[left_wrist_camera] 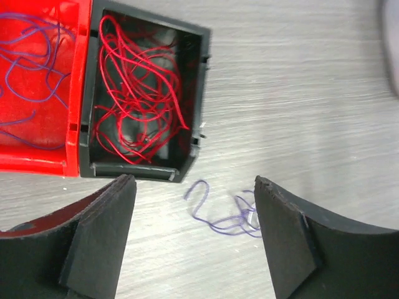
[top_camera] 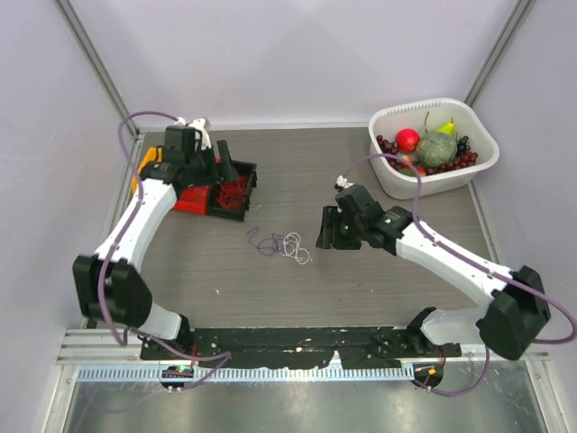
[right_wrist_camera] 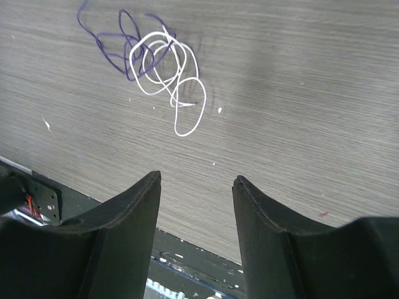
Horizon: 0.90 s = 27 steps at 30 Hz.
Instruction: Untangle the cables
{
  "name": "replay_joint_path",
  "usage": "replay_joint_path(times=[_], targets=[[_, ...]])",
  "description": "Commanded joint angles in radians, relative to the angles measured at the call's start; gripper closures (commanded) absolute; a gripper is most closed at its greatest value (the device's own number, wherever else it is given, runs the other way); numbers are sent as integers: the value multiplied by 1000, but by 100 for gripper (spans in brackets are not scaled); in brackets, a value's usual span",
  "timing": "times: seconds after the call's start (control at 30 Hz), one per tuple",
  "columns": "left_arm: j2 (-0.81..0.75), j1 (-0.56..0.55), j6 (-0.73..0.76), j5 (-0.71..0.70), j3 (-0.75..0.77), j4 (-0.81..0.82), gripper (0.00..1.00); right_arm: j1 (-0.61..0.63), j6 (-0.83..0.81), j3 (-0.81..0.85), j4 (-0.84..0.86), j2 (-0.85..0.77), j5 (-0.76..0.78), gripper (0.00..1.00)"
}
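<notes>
**Both tools apart, cables split between bins and bench**

Top view: my left tool [top_camera: 225, 173] hangs over a black bin [top_camera: 251, 171] at about 10 o'clock on the bench [top_camera: 361, 289]. Red cables [top_camera: 233, 191] lie inside the bin. A red bin [top_camera: 187, 201] touches it on the 9 o'clock side. A small loose knot of purple and white cables [top_camera: 281, 244] lies mid-bench, with my right tool [top_camera: 326, 228] just beside it at 3 o'clock. A white basket [top_camera: 480, 126] of fruit stands at 2 o'clock.

Left wrist: the left tool [left_wrist_camera: 193, 182] has its jaws wide apart with nothing between them. The red cables [left_wrist_camera: 137, 106] fill the black bin [left_wrist_camera: 197, 93], and purple cables [left_wrist_camera: 31, 56] lie in the red bin [left_wrist_camera: 37, 156]. One purple strand [left_wrist_camera: 218, 215] lies on the bench at 6 o'clock of the black bin.

Right wrist: the right tool [right_wrist_camera: 196, 180] is also apart and holds nothing. A white cable [right_wrist_camera: 165, 68] loops over the purple strand [right_wrist_camera: 109, 43] at 11 o'clock of the tool, clear of the fingers.
</notes>
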Motion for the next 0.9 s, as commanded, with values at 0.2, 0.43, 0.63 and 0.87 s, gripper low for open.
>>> replay_joint_path(times=[0.2, 0.43, 0.63, 0.87], targets=[[-440, -203, -248, 111, -424, -25, 23, 8, 50, 153, 232, 335, -223, 41], [-635, -259, -342, 125, -584, -36, 21, 33, 183, 225, 329, 501, -236, 51], [-750, -260, -365, 122, -590, -120, 21, 50, 235, 230, 352, 576, -208, 59], [-835, -259, -338, 86, -556, -237, 20, 59, 209, 303, 305, 621, -130, 76]])
